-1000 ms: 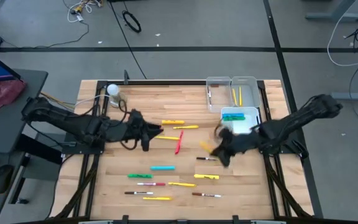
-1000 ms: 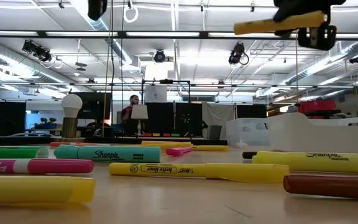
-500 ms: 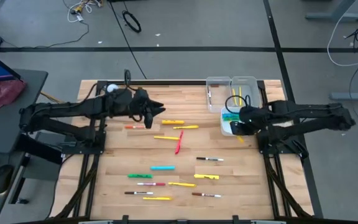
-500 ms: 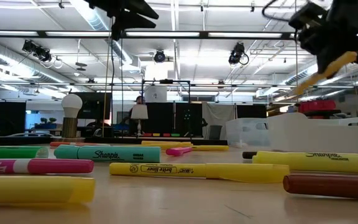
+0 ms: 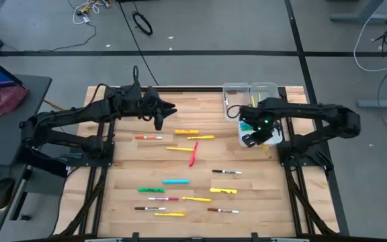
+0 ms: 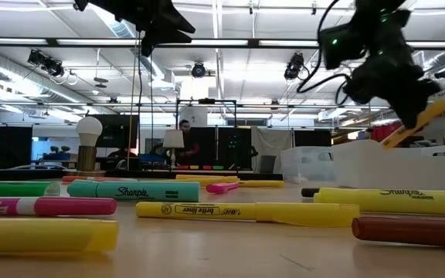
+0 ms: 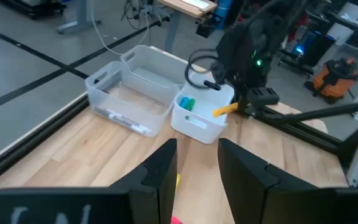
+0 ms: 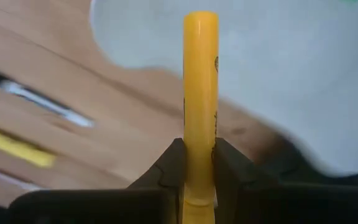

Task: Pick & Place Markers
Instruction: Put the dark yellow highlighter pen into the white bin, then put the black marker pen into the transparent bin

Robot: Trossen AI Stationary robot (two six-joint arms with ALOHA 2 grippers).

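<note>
My right gripper (image 5: pixel 252 136) is shut on a yellow highlighter (image 8: pixel 201 74) and hangs over the white bin (image 5: pixel 272 124), which holds green and cyan markers. In the low view the highlighter (image 6: pixel 417 123) slants above that bin (image 6: pixel 408 162). My left gripper (image 5: pixel 160 118) hovers open and empty above the table's far left part; its fingers (image 7: pixel 160 171) point toward the bins. Several markers lie flat on the wood: an orange-yellow one (image 5: pixel 187 132), a pink one (image 5: pixel 193 153), a cyan one (image 5: pixel 175 181), a green one (image 5: pixel 150 190). My right gripper pinches the highlighter's barrel (image 8: pixel 199 146) between its two fingers (image 8: pixel 171 163), near one end. The highlighter runs along the fingers and sticks out well past their tips. The fingers come from above, pointing steeply down. It is lifted clear and tilted over the white bin.
Two clear bins (image 5: pixel 236 94) (image 5: pixel 265 94) stand at the far edge beside the white bin; one holds yellow pens. A white ball on a grey base (image 6: pixel 90 131) stands at the far left. Thin white pens (image 5: pixel 227 172) (image 5: pixel 152 209) lie near the front.
My right gripper has carried the yellow highlighter from above the table's middle toward the far right, over the white bin, and has tipped from nearly level to pointing steeply down. My left gripper has swung toward the far edge, staying high and empty.
</note>
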